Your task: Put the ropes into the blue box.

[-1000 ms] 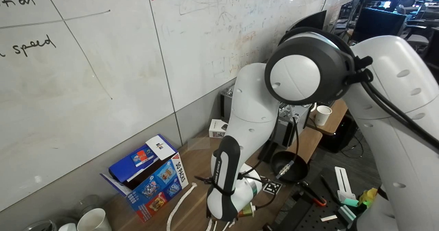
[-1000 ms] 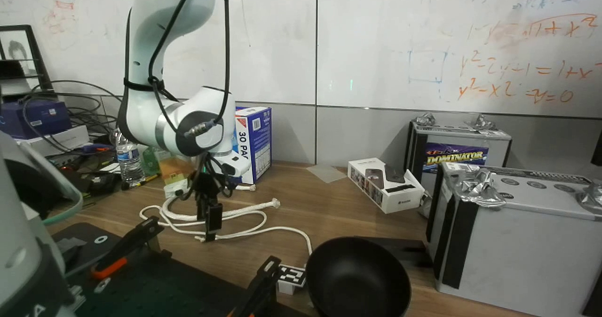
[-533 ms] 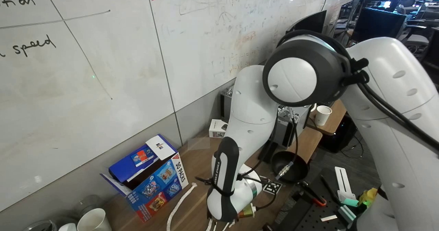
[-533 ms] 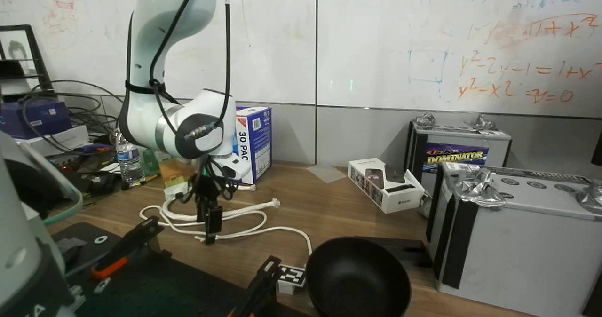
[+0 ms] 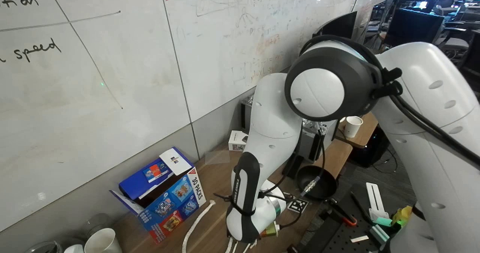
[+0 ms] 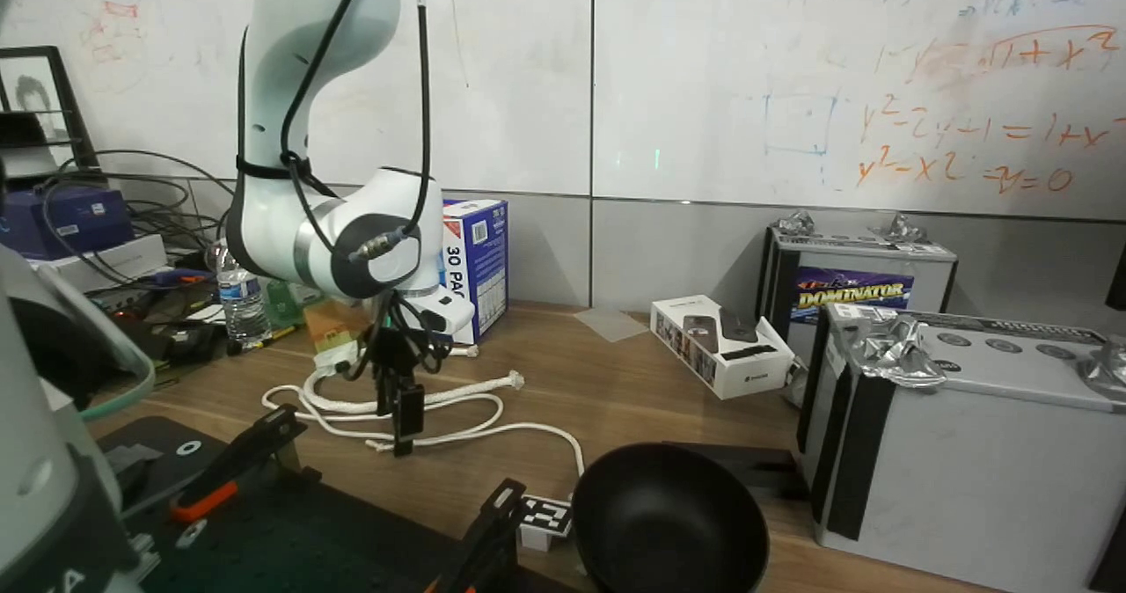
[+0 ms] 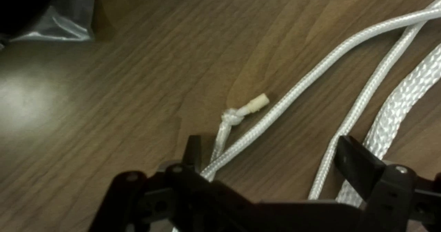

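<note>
Wooden table (image 6: 581,373), white ropes (image 6: 466,391) on it unmoved, blue box (image 5: 173,204) just beside the ropes. Gripper (image 7: 269,144) over the ropes, jaws spread wide, shifted slightly sideways since a second ago; arm's elbow (image 5: 318,92) lower.

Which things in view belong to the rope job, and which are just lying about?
For the job:
blue box, flaps open
white ropes, those visible lying outside it
gripper, open

Seemingly unrelated:
black pan
small white box
water bottle
white cups
grey cases
</note>
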### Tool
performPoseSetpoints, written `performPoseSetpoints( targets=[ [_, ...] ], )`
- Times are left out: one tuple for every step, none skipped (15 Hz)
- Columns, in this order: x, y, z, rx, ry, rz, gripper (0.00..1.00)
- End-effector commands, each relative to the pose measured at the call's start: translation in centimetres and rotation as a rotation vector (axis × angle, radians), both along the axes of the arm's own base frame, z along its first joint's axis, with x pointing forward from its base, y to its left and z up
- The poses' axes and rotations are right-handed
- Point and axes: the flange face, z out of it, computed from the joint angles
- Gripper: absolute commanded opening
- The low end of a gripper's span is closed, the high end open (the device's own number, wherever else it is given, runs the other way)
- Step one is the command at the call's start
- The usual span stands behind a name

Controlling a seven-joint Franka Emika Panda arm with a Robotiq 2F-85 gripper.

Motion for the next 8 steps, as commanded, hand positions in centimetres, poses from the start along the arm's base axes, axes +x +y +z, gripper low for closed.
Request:
performPoseSetpoints(
  targets=[
    [0.42, 0.01, -0.18, -0.044, -0.034, -0.009, 1.00],
    [0.51, 0.02, -0.21, -0.052, -0.039, -0.009, 1.00],
    [0.54, 0.02, -0.27, -0.058, -0.041, -0.010, 1.00],
    [0.56, 0.22, -0.25, -0.057, -0.041, -0.012, 1.00],
    [0.51, 0.35, -0.25, -0.056, -0.038, -0.016, 1.00],
    [0.52, 0.40, -0.33, -0.057, -0.034, -0.027, 1.00],
    [0.52, 0.42, -0.25, -0.059, -0.035, -0.036, 1.00],
    [0.50, 0.41, -0.28, -0.062, -0.036, -0.047, 1.00]
  ],
)
